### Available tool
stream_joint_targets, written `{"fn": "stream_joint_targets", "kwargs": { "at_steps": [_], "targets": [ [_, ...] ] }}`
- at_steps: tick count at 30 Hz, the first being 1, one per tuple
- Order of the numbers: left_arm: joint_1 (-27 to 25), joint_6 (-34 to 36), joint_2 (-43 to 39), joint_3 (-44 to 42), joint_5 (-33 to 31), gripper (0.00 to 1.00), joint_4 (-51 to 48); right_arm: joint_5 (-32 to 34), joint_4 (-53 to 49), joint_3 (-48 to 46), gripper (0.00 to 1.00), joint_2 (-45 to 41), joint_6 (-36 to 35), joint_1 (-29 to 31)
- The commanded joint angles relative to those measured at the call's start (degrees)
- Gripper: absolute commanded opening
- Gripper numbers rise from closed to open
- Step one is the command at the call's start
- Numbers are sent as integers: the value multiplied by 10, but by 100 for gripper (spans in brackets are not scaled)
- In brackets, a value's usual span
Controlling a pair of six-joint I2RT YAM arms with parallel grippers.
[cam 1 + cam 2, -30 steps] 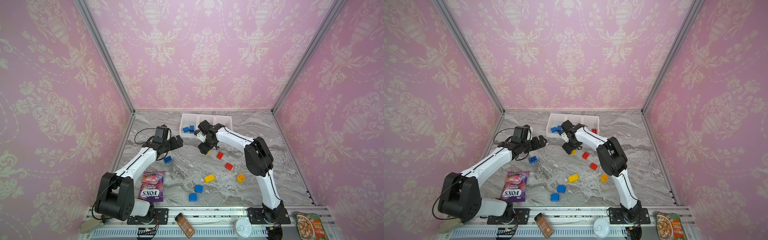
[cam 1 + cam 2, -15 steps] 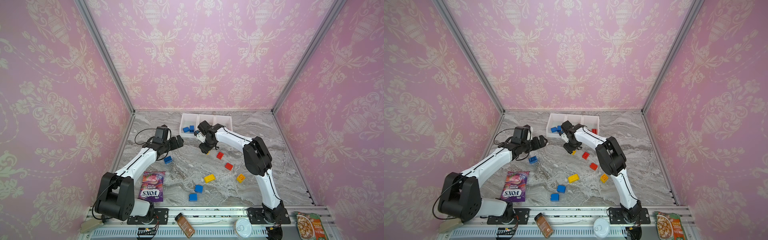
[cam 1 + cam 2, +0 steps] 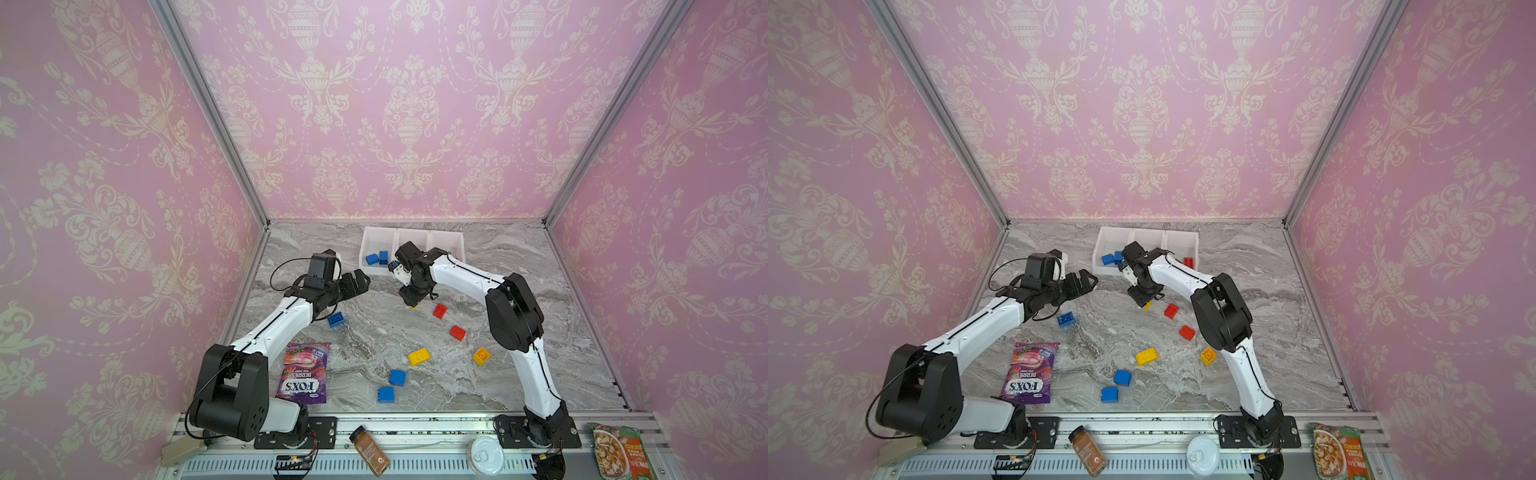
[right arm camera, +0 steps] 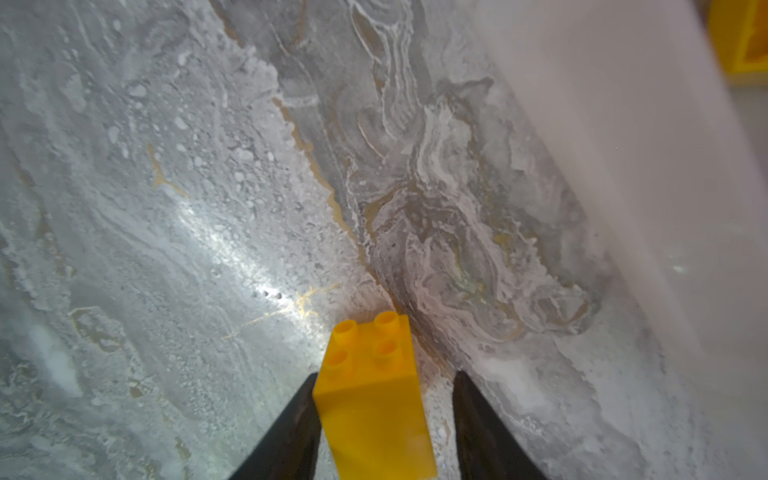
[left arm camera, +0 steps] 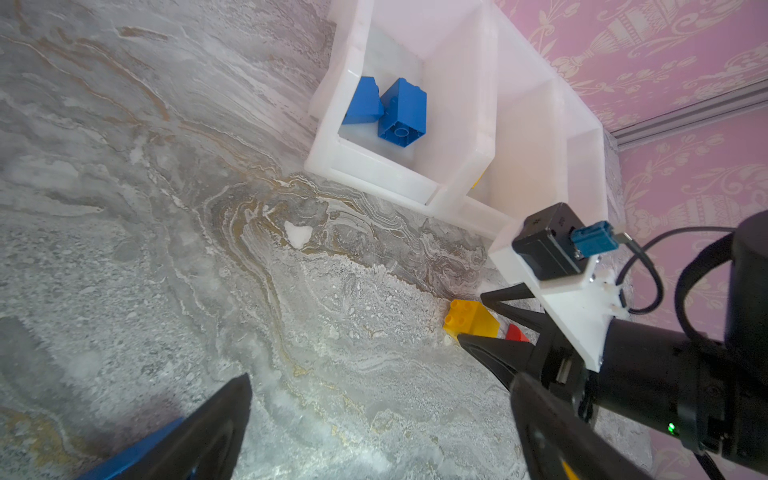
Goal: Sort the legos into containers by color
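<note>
The yellow brick sits on the table between the jaws of the right gripper: one jaw touches it, the other is just apart. The left gripper, wide open, hangs further left. The bins lie just beyond.

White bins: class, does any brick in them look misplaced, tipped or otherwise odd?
No wrong colour shows. In the left bin, one blue brick lies tipped on its side with its hollow underside showing, right beside the other blue brick.
</note>
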Motion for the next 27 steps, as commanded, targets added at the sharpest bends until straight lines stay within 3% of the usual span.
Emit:
{"fn": "stream_joint_targets", "kwargs": {
  "at_steps": [1,10,27],
  "targets": [
    [5,-8,-1,-4,9,99,-1,8,-18,8,50,11,-5,6],
    [4,-8,5,1,7,99,-5,13,-14,6,39,2,-2,7],
    [6,-4,9,6,9,99,-4,6,-27,25,37,-31,8,7]
  ]
}}
